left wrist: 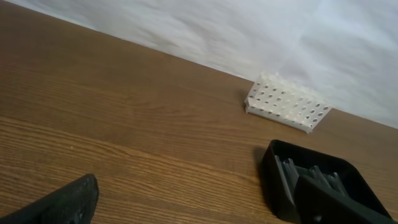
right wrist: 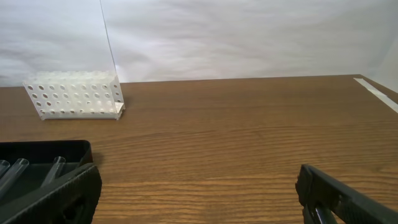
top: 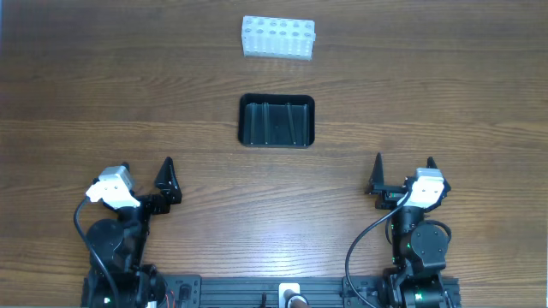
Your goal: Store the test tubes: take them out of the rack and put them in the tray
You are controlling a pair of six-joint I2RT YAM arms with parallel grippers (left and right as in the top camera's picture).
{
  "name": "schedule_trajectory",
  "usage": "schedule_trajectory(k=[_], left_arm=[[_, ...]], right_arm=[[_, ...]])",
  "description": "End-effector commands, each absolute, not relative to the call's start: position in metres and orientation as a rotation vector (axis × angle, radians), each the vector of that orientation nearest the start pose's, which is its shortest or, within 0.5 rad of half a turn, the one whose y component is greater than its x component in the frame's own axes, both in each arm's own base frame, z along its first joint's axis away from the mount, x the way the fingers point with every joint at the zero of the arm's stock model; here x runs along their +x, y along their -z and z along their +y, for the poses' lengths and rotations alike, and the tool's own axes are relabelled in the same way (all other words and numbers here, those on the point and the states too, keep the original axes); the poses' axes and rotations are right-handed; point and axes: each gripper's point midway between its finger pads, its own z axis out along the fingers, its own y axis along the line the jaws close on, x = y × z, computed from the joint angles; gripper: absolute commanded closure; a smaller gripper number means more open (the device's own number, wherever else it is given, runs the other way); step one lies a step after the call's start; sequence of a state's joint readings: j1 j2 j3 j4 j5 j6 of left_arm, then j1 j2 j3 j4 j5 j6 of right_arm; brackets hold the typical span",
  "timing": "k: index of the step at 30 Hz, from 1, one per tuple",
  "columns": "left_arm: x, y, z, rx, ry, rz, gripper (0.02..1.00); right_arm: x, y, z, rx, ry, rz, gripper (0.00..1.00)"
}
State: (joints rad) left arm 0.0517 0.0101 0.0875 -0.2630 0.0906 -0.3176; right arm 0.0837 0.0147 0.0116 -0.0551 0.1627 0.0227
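L end effector (top: 145,174) sits low nr its own base. Fingers are apart w/ a wide gap, nothing btwn them. R end effector (top: 404,168) is the same on the other side: fingers spread, holding nothing. Both are well apart from the task's things.

Black tray (top: 276,97) rests on the wooden counter (top: 103,85), ahead of both end effectors & roughly midway btwn them. It's fwd & to the right of the L one, fwd & to the left of the R one. Clear test tubes (right wrist: 15,169) lie flat inside it, side by side, running lengthwise away from the arms. Exact count: can't tell.

White rack (top: 278,38) stands beyond the tray, farther again from both end effectors & approx in line w/ the tray. A strip of counter separates the two, so no contact. Its long side runs crosswise to the arms' reach, w/ rows of round holes in top & side walls. Whether any tube stands in it: can't tell.

Pale backdrop (right wrist: 249,37) rises past the counter's far edge, behind the rack.
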Motion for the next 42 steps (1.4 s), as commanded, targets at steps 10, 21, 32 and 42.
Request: schedule_trajectory(k=[10,21,32,42], left_arm=[[0.24,-0.164,0.002,-0.271,0.252,1.674,0.02],[0.246,-0.159,-0.003,-0.238,0.281,1.627,0.018],[0.246,-0.159,-0.006,-0.129,0.208,1.636,0.02],[0.246,-0.159,-0.008,-0.037,0.138,1.637,0.018]], right_arm=[[0.246,-0.16,-0.007,0.072,0.05,1.631,0.009],[0.246,-0.16,-0.007,0.072,0.05,1.631,0.009],[0.246,-0.16,-0.007,0.072,0.05,1.631,0.007],[0.246,-0.16,-0.007,0.072,0.05,1.63,0.007]])
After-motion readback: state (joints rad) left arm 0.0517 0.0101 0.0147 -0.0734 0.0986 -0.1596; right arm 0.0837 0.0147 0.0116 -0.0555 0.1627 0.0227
